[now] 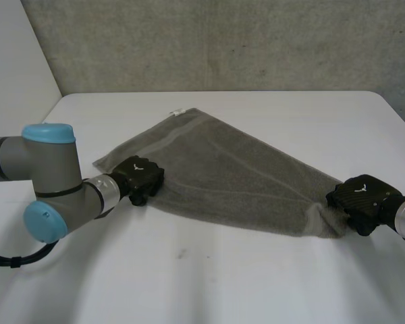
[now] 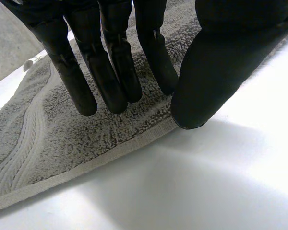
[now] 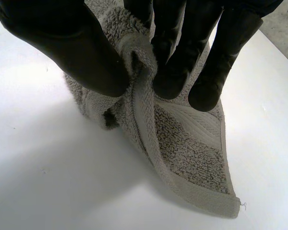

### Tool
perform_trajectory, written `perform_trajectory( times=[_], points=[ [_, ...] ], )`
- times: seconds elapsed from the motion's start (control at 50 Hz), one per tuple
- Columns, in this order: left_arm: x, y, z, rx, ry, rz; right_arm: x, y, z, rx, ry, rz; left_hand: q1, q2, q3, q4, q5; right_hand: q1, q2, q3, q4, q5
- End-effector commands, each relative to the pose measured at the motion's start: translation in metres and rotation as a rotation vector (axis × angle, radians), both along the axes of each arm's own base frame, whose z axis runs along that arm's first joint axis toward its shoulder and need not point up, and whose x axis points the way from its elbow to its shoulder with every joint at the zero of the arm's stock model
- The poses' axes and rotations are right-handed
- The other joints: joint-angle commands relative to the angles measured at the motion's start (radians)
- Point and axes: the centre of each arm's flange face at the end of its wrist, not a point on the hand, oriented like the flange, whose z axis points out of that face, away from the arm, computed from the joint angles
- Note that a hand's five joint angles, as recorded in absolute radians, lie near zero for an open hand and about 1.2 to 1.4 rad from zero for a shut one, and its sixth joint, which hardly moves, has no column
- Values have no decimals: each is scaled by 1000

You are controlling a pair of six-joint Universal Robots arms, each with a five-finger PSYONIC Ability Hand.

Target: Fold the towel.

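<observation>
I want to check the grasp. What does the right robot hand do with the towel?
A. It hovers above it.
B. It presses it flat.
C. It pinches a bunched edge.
C: in the right wrist view, the right robot hand squeezes a bunched fold of the towel between thumb and fingers.

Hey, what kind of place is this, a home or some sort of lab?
Probably a robot lab or test room: a bare white table, a rough concrete wall behind, and robot arms at a grey towel.
</observation>
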Motion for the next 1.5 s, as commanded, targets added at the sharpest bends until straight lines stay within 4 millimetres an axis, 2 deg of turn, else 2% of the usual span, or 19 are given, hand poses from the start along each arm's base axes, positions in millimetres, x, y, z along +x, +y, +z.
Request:
perform_trajectory(
  times=[0.02, 0.04, 0.28, 0.38, 0.48, 0.54, 0.64, 0.78, 0.9, 1.06, 1.22, 1.26, 1.28, 1.32, 1.34, 1.38, 1.44, 1.48, 1.5],
  points=[
    [-1, 2, -1, 5, -2, -4, 0, 0, 0, 0, 0, 0, 309, 306, 308, 306, 309, 66, 46, 27, 24, 36],
    [-1, 2, -1, 6, -2, -4, 0, -1, -1, 0, 1, -1, 417, 414, 416, 415, 418, 66, 46, 27, 24, 36],
    [-8, 9, 15, -12, 12, -30, 2, -2, 6, -27, 3, 1, 418, 416, 417, 416, 419, 66, 46, 27, 24, 36],
    [-5, 20, 53, -54, 32, -36, 3, -1, 27, -84, -18, -15, 418, 416, 417, 416, 419, 66, 46, 27, 24, 36],
    [4, 48, 114, -165, 72, -31, 4, -5, 70, -167, -140, -85, 418, 416, 417, 416, 419, 66, 46, 27, 24, 36],
    [8, 57, 124, -178, 83, -27, 4, -8, 77, -177, -164, -101, 418, 416, 417, 416, 419, 66, 46, 27, 24, 36],
    [20, 95, 149, -171, 152, -4, 3, -15, 100, -243, -198, -125, 418, 416, 417, 416, 419, 66, 46, 27, 24, 36],
    [24, 115, 128, -53, 173, 16, 3, -22, 101, -248, -196, -128, 418, 416, 417, 416, 419, 66, 46, 27, 24, 36],
    [6, 120, 95, 49, 130, -36, 18, -23, 84, -190, -193, -96, 418, 416, 417, 416, 419, 66, 46, 27, 24, 36],
    [1, 105, 88, 27, 138, -37, 32, -21, 67, -145, -174, -73, 418, 416, 417, 416, 419, 66, 46, 27, 24, 36],
    [-20, 44, 82, -88, 166, -2, 74, -44, 61, -190, -168, 1, 418, 416, 417, 416, 419, 66, 46, 27, 24, 36],
    [-30, 11, 102, -195, 202, 34, 93, -62, 80, -299, -187, 19, 418, 416, 417, 416, 419, 66, 46, 27, 24, 36],
    [-30, 11, 102, -195, 202, 34, 94, -62, 80, -299, -187, 19, 418, 416, 417, 416, 419, 66, 46, 27, 24, 36],
    [-38, -16, 138, -333, 259, 73, 112, -85, 112, -485, -253, 44, 418, 416, 417, 416, 419, 66, 46, 27, 24, 36],
    [-38, -16, 138, -334, 259, 73, 112, -85, 112, -486, -253, 44, 418, 416, 417, 416, 419, 66, 46, 27, 24, 36],
    [-40, -34, 185, -484, 352, 122, 120, -102, 155, -684, -377, 32, 418, 416, 417, 416, 419, 66, 46, 27, 24, 36],
    [-40, -39, 208, -546, 416, 147, 119, -108, 175, -761, -449, 9, 418, 416, 417, 416, 419, 66, 46, 27, 24, 36],
    [-36, -40, 244, -616, 529, 183, 115, -109, 206, -847, -570, -37, 418, 416, 417, 416, 419, 66, 46, 27, 24, 36],
    [-36, -40, 244, -616, 530, 183, 115, -109, 206, -847, -571, -38, 418, 416, 417, 416, 419, 66, 46, 27, 24, 36]
  ],
)
